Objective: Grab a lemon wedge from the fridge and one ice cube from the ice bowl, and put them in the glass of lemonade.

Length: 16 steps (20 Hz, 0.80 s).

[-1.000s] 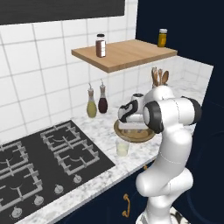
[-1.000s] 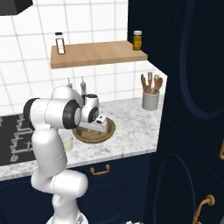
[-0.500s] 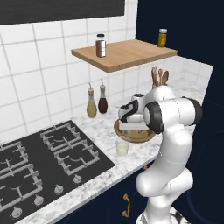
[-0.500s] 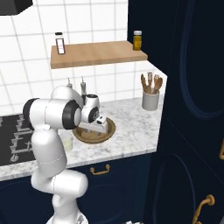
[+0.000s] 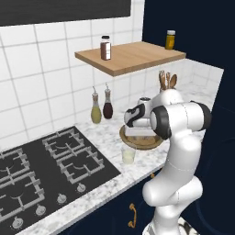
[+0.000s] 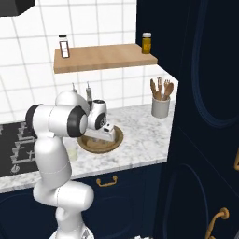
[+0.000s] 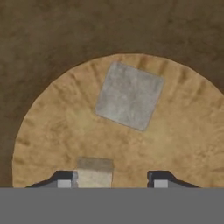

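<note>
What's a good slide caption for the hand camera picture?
Gripper low inside the wooden bowl, one grey ice cube ahead and another by its finger.

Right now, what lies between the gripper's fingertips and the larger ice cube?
Bare wooden bowl floor, seen in the hand view; a smaller ice cube sits beside one fingertip.

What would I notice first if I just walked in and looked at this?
The big white robot arm, bent over the marble counter with its hand down in a round wooden bowl. In the hand view, a grey ice cube lies on the bowl's floor. A small glass of lemonade stands next to the black stove.
</note>
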Motion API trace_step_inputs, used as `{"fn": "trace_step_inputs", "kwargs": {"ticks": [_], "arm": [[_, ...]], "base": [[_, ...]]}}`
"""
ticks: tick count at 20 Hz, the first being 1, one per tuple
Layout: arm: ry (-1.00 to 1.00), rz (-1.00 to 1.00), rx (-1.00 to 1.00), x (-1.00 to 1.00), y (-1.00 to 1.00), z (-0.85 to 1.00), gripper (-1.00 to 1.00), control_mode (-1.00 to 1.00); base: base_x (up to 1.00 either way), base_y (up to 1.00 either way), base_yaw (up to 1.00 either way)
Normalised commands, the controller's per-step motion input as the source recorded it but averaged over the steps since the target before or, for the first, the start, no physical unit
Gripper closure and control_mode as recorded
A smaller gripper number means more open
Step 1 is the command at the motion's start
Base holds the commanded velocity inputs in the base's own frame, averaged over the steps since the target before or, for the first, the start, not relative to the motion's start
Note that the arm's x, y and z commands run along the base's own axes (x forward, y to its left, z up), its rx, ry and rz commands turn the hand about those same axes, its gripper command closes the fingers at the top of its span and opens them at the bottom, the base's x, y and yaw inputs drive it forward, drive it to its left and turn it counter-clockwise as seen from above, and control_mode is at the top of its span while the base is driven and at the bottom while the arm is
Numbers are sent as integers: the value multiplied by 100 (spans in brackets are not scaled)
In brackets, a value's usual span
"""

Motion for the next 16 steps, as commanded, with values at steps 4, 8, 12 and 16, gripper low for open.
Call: {"fn": "trace_step_inputs", "kwargs": {"ticks": [4,8,12,16], "arm": [[4,0,0,-1,0,0,100,-100],[6,0,0,0,0,0,100,-100],[0,0,0,-23,0,30,100,-100],[0,2,0,-84,0,91,100,-100]], "base": [[0,0,0],[0,0,0],[0,0,0],[0,0,0]]}}
